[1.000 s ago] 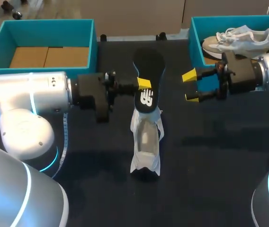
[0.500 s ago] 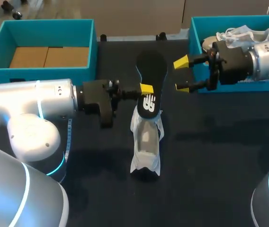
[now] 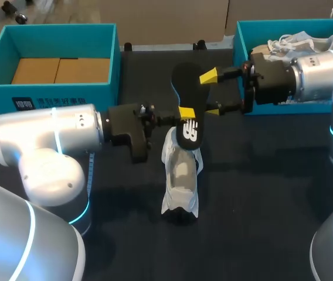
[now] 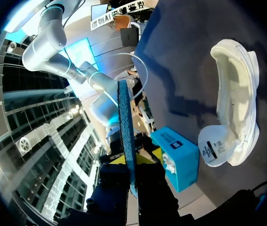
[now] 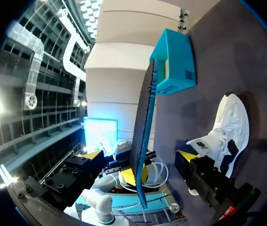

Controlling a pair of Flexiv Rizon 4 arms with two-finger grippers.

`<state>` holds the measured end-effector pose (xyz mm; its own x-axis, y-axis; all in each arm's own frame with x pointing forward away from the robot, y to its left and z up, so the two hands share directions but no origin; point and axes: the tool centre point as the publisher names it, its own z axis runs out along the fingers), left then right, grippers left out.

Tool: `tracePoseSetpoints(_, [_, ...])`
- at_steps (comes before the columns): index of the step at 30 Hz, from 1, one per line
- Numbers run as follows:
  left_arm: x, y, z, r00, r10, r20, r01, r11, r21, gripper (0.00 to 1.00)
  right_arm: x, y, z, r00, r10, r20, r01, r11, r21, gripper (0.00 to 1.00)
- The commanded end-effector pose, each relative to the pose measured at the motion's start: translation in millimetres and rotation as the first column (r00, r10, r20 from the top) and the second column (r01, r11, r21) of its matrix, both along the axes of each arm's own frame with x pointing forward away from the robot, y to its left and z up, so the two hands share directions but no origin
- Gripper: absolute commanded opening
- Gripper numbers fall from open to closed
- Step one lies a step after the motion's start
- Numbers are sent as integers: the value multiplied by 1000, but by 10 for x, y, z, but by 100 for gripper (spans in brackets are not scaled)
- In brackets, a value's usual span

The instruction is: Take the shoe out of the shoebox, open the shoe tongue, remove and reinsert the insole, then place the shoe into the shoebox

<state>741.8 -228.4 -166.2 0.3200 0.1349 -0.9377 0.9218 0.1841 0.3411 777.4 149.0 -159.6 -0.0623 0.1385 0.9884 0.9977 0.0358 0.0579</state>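
From above, your left claw [image 3: 185, 115] is pinching the black insole [image 3: 187, 82] near its heel and holding it raised over the white shoe [image 3: 181, 175], which is lying on the dark tabletop [image 3: 260, 175] just below that claw. Your right claw [image 3: 211, 93] is standing wide beside the insole's forepart. Behind it, a teal shoebox [image 3: 260, 24] is holding a second shoe [image 3: 298, 42]. Another teal box [image 3: 55, 30] is sitting behind your left arm.

At the left wrist, the claw [image 4: 132, 172] is clamping the insole [image 4: 125, 122], which is showing edge-on, and the shoe [image 4: 237, 103] is resting off to its side.

At the right wrist, the claw [image 5: 139, 156] is gaping, with the insole [image 5: 145, 108] passing between its fingers. The shoe [image 5: 225, 127] is lying beside it on the tabletop [image 5: 227, 61].
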Motion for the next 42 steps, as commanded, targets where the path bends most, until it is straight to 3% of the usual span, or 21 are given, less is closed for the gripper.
tracePoseSetpoints(1, [-1,-44,-17,1000,13,8,-13,1000,-9,0,-33,53,-9,1000,-17,0,17,1000,17,85])
tracePoseSetpoints(10, [11,-43,-49,999,35,18,-34,999,-20,0,-14,101,-35,999,-35,-33,36,998,50,52])
tracePoseSetpoints(42, [18,-49,-74,997,69,43,-68,997,-31,0,2,163,-79,996,-56,-64,61,995,76,36])
